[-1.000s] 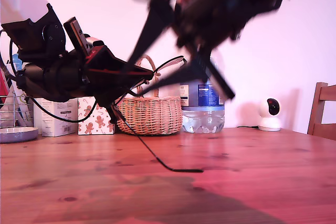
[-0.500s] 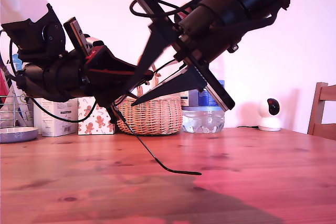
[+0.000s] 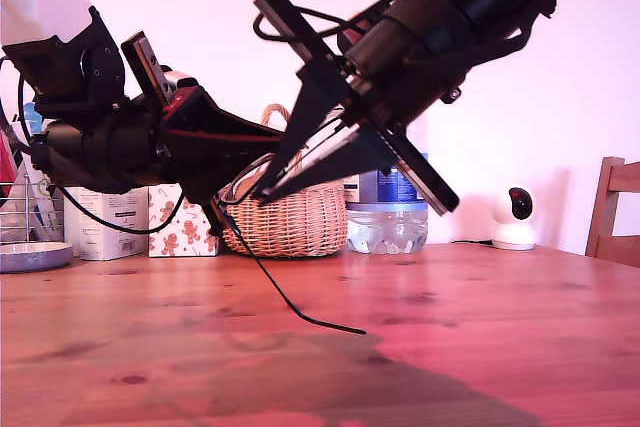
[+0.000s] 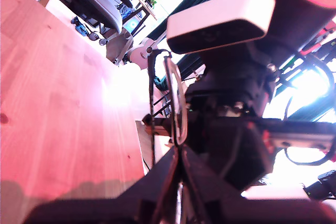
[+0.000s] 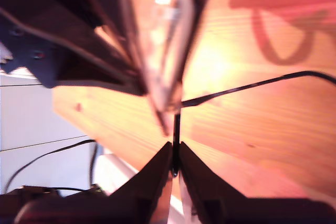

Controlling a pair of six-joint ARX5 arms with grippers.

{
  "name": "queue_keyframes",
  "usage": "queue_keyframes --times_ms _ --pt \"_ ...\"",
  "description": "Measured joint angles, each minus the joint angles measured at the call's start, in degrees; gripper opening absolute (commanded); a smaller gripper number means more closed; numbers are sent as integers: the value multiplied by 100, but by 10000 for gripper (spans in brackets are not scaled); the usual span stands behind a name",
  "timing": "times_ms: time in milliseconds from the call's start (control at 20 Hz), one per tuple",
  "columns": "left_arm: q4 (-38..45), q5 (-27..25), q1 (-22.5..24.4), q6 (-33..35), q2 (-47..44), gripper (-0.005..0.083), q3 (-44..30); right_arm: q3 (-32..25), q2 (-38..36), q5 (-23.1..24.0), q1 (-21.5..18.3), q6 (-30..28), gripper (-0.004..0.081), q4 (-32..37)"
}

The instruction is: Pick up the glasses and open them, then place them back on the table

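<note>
While my first hand (image 4: 178, 153) and my second hand (image 5: 175, 156) both pinch the glasses (image 3: 262, 272) above the counter (image 3: 480, 347), one temple hangs open towards the wood. Opening seems partway done, so next comes a slow, gentle swing without twisting the hinge.

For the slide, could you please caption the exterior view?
Two hands hold the glasses above the table, one temple hanging open.

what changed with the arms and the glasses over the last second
The arm entering from the exterior view's upper right came down out of a blur and brought its gripper onto the glasses, which both grippers now pinch. The open temple arm swung toward the exterior view's left, and its tip stayed low. The arm on the exterior view's left, the basket and the water bottle stayed put.
</note>
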Motion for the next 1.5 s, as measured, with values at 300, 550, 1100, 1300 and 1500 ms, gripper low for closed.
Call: queue_keyframes --times_ms 300,550,1100,1300,1500 --pt "-2 -11 -2 -197 -2 -21 0 2 0 413 -17 -396 -13 -487" --pt "-17 -33 -9 -258 -2 -21 0 13 0 813 -39 -811 -13 -970" --pt "-17 -33 -11 -258 0 -21 0 17 0 1163 -785 -1759 -13 -1666" --pt "-15 -50 -11 -260 -2 -21 0 20 0 1161 -1117 -2017 -12 -1716" --pt "9 -57 -11 -260 0 -21 0 20 0 1143 -1261 -2035 138 -1720"
